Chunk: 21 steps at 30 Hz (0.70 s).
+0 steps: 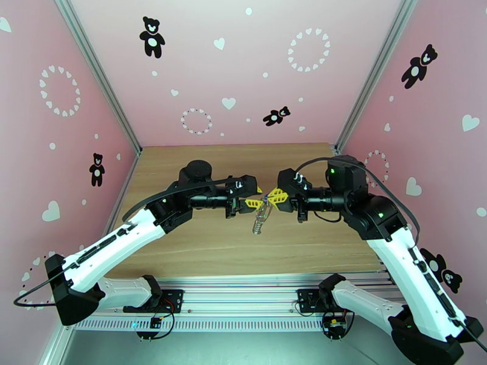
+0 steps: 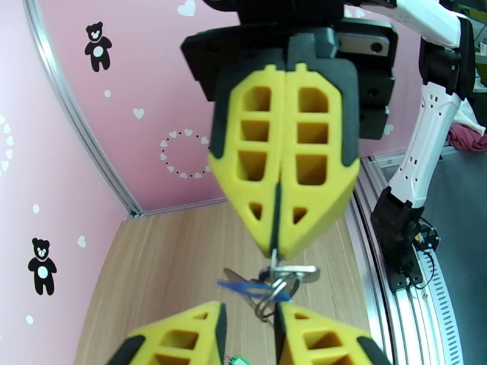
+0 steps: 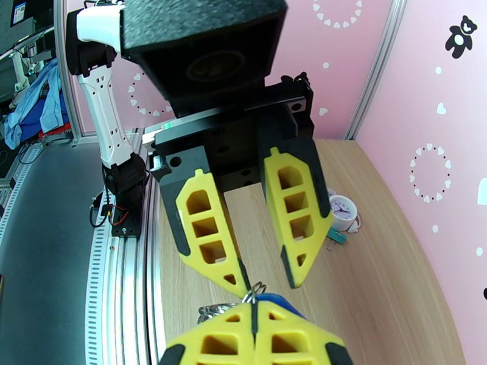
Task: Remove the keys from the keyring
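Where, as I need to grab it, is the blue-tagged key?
Left wrist view, lower centre: the blue-tagged key dangles above the table in the key bunch pinched by the right claw.

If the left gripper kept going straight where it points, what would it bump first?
Probably the keys hanging from the shut right gripper, right in front of the left gripper; depth is unclear.

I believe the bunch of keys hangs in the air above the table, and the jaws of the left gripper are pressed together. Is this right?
No. The right wrist view shows the left gripper with its jaws apart; the bunch of keys does hang in the air above the table.
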{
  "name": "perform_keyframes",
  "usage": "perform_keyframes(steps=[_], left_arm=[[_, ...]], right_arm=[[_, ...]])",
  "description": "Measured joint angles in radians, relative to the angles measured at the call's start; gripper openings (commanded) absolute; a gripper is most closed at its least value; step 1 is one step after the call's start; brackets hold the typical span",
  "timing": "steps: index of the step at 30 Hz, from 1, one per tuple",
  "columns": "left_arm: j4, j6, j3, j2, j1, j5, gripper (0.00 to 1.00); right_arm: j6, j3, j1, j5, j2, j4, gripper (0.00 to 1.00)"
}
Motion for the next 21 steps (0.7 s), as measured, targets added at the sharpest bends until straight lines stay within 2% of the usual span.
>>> perform_keyframes(steps=[3, 5, 8, 15, 21], left_arm=[[-0.008, 0.010, 0.003, 0.002, 0.000, 0.018, 0.22], [-0.013, 0.011, 0.005, 0.005, 0.000, 0.026, 0.17], [-0.013, 0.010, 0.005, 0.008, 0.000, 0.033, 0.15], [-0.011, -0.023, 0.018, 0.033, 0.001, 0.033, 0.00], [0.017, -0.068, 0.010, 0.034, 0.001, 0.028, 0.00]], right_arm=[[-0.002, 0.000, -0.001, 0.004, 0.000, 0.000, 0.00], [-0.002, 0.000, -0.002, 0.009, 0.000, 0.000, 0.00], [-0.003, 0.000, -0.003, 0.015, 0.001, -0.001, 0.00], [-0.011, 0.000, -0.005, 0.043, 0.002, -0.014, 0.00], [-0.018, 0.000, -0.004, 0.074, -0.011, -0.013, 0.00]])
